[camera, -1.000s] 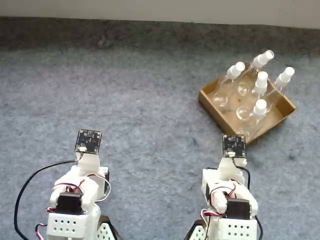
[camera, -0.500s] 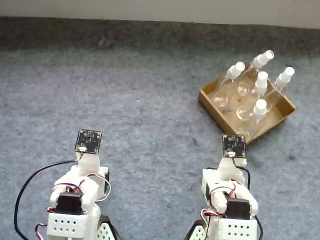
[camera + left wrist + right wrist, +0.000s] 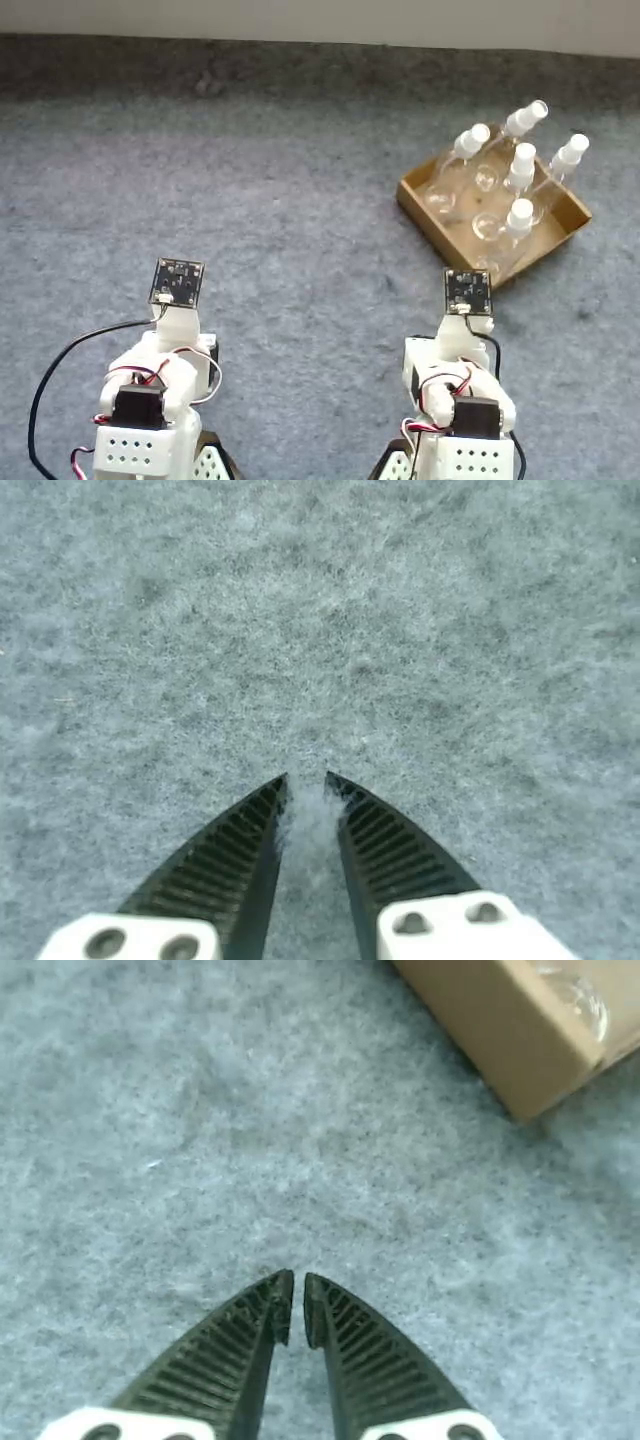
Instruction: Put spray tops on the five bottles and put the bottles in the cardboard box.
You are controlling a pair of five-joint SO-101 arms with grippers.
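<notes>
Finding: no change across the last second. In the high view both arms, the cardboard box and its contents sit exactly where they sat in the two earlier frames.

Cardboard box (image 3: 438, 233): upper right of the high view, on the grey carpet (image 3: 270, 190). Five clear bottles (image 3: 487, 228) stand inside it, each with a white spray top (image 3: 520, 214) fitted. The tops at the far side rise above the box rim.

Left arm (image 3: 160, 375): lower left of the high view, well apart from the box. Left gripper (image 3: 306, 777): all but closed, a thin gap at the tips, holding nothing, with bare carpet beneath it.

Right arm (image 3: 458, 385): lower centre-right, near the box's closest corner but not touching it. Right gripper (image 3: 297, 1278): tips almost meeting, holding nothing. A corner of the box (image 3: 500, 1035) shows at upper right of its wrist view.

Assessment: with all five bottles capped and boxed and both arms motionless, the task appears complete. No loose bottle or top is visible on the carpet.
</notes>
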